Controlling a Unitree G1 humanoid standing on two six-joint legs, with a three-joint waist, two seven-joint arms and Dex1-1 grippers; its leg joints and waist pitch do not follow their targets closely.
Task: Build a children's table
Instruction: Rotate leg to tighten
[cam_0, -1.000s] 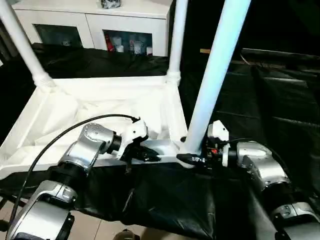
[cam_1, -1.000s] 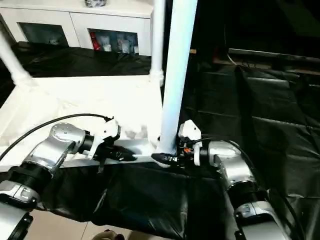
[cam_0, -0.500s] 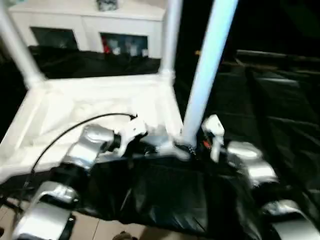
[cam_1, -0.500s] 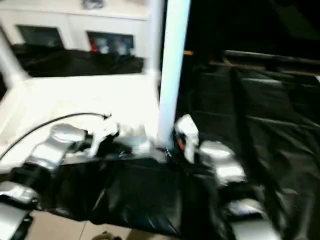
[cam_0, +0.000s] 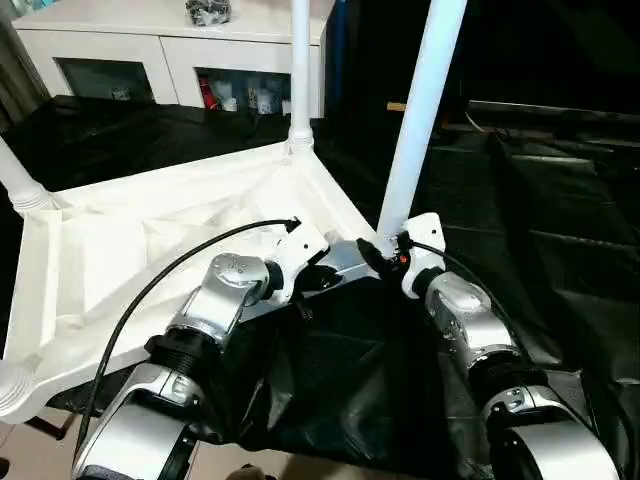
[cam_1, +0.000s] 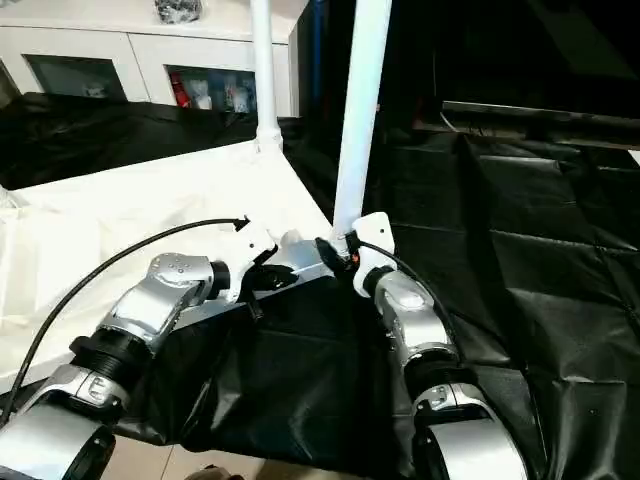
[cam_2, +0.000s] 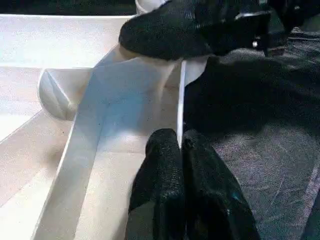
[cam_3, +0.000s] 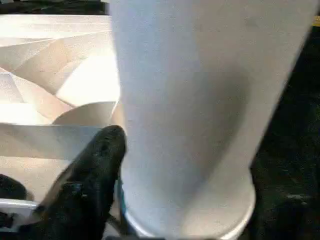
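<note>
Smooth white plastic tabletop (cam_0: 150, 240) and glossy tube leg (cam_0: 418, 110) over crinkled glossy black sheeting (cam_0: 560, 250)

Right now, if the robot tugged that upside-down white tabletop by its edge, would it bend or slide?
The tabletop looks like thin ribbed plastic, so probably light and fairly stiff. On the black sheet it would likely slide easily. The tall leg by the right pincer may sway, so tipping seems possible.

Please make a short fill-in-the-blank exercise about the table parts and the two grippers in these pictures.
1. The tabletop lies with its ribbed underside facing ____.
2. The left gripper is shut on the tabletop's thin ____.
3. The right gripper is at the base of a white ____.
4. Black ____ covers the work surface.

Missing words: up; rim; leg; sheeting
</note>
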